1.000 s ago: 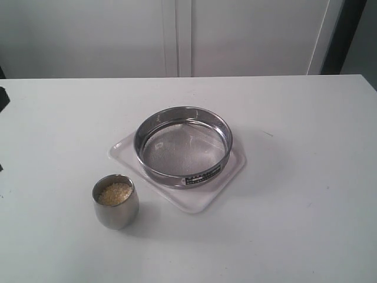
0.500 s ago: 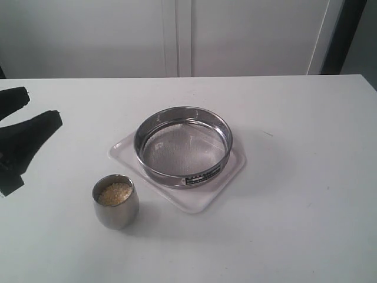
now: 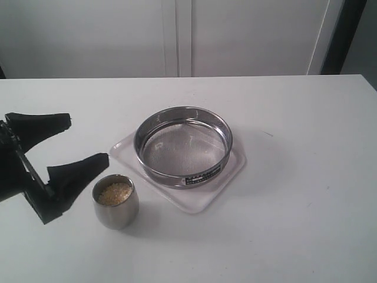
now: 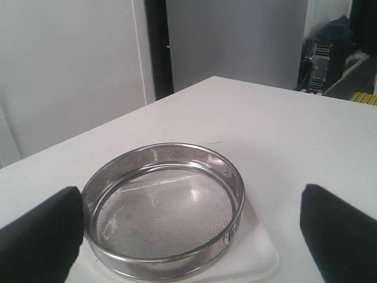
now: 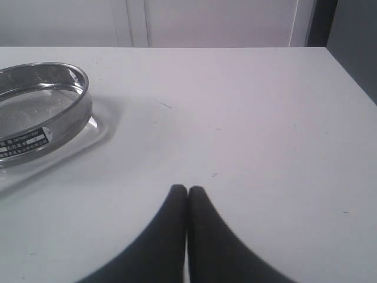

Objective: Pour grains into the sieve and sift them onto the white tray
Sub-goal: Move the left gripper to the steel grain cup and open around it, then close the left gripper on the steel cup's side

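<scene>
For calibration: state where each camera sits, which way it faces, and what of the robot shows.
Exterior view: off the arms, looking down on the table, the sieve on the white tray, and a steel cup of grains; the open left gripper shows.
Left wrist view: on the left arm, facing the sieve between its spread fingers.
Right wrist view: on the right arm, facing across the table over the shut right gripper.
All three share the sieve and white tray.
</scene>
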### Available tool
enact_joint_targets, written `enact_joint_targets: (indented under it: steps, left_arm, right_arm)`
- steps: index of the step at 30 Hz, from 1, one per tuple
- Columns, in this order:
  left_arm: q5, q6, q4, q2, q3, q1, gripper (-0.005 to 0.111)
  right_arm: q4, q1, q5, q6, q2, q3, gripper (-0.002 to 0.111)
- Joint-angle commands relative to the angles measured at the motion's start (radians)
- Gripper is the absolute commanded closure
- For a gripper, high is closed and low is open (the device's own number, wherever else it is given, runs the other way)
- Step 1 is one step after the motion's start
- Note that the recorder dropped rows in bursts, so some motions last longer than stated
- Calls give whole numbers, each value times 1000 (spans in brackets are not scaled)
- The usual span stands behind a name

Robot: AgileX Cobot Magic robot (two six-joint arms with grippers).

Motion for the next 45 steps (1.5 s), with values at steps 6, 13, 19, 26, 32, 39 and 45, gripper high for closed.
enact_joint_targets:
  steps: [6, 13, 19, 26, 32, 39, 45]
  left_arm:
    - [24, 132, -190, 164, -45, -165, 8]
    - [21, 146, -204, 267, -55, -168, 8]
    - [-9, 188, -204, 352, -61, -168, 8]
    - [-19, 209, -207, 429, -61, -168, 8]
    - [-19, 236, -193, 473, -62, -168, 8]
    - [-19, 254, -176, 519, -62, -168, 8]
    - [-19, 274, -180, 523, -62, -168, 8]
  right_arm:
    - [0, 1, -6, 5, -6, 4, 108]
    - [0, 1, -6, 5, -6, 4, 108]
    - [0, 1, -6, 17, -6, 4, 108]
    - [0, 1, -6, 17, -6, 4, 108]
    - [0, 1, -6, 17, -6, 4, 108]
    - [0, 1, -6, 17, -6, 4, 108]
    - [0, 1, -6, 17, -6, 4, 108]
